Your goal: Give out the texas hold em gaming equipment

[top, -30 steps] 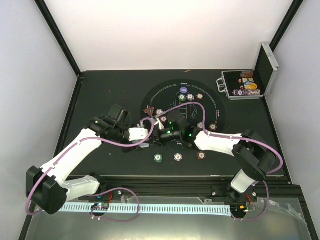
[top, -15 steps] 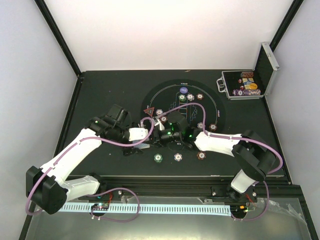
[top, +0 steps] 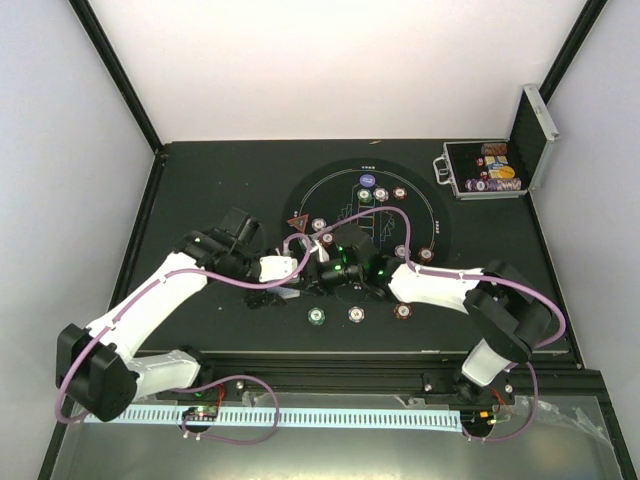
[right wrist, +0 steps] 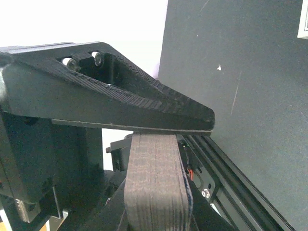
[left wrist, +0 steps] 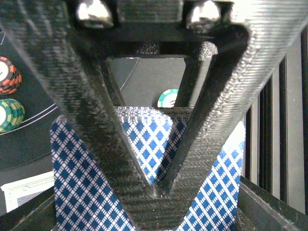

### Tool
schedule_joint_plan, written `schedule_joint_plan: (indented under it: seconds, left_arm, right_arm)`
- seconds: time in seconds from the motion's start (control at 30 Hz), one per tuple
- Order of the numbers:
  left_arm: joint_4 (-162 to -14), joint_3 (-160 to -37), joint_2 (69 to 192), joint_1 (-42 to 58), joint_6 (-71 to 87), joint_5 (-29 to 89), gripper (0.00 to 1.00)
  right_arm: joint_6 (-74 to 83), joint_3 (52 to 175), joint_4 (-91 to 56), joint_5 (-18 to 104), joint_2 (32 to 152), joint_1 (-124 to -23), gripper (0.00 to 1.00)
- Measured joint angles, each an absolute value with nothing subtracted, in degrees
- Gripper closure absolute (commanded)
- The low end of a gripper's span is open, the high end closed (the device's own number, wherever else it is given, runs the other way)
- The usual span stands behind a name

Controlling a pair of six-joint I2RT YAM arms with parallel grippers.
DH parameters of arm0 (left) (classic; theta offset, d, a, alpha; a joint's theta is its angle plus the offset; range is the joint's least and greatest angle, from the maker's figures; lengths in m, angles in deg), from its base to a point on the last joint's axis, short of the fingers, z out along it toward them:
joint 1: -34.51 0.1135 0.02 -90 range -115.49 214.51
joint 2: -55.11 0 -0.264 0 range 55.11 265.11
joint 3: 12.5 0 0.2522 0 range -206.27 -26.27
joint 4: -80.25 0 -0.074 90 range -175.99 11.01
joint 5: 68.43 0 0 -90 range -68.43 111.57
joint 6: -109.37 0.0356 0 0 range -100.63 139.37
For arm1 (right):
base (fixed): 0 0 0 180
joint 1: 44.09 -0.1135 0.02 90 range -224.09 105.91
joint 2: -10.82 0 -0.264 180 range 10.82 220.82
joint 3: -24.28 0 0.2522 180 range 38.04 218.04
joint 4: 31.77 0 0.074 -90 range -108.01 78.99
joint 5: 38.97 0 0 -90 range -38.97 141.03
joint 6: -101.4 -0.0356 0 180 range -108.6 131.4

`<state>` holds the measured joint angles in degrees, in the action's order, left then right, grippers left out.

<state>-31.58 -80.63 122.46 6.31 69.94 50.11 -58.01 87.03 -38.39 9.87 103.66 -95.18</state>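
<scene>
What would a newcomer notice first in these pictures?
Mid-table, over the round poker mat, the right pincer clamps a thick deck of cards, and the left pincer sits just over a blue-diamond card back. Far right stands an open silver-edged case of coloured chips.

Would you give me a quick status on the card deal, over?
Right gripper shut on deck. Left gripper at top card, grip unclear. Green chip beyond, clear of both.
</scene>
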Motion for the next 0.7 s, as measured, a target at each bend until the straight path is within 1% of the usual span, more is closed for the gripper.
schedule_joint_plan:
  seconds: [0.07,0.17,0.27,0.47,0.53,0.7]
  left_arm:
    - [-31.47,-80.85,122.74,6.31,69.92,50.13,0.24]
    - [-31.45,-81.03,122.74,6.31,69.90,50.15,0.19]
    - [-31.49,-81.12,122.68,6.31,69.81,50.37,0.17]
    - [-31.49,-81.12,122.61,6.31,69.85,50.37,0.21]
    - [-31.58,-81.12,122.61,6.31,69.85,50.33,0.25]
    - [-32.69,-80.94,122.61,6.31,69.85,49.58,0.43]
  right_arm:
    - [-57.90,87.03,-38.09,9.91,103.66,-95.22,0.99]
    - [-57.81,87.03,-38.11,9.98,103.66,-95.22,0.99]
    - [-57.70,87.03,-38.00,10.33,103.66,-95.20,0.99]
    - [-57.70,87.03,-37.96,10.48,103.66,-95.22,0.99]
    - [-57.70,87.03,-37.96,10.46,103.66,-95.22,0.99]
    - [-57.92,87.03,-37.91,10.39,103.66,-95.22,0.99]
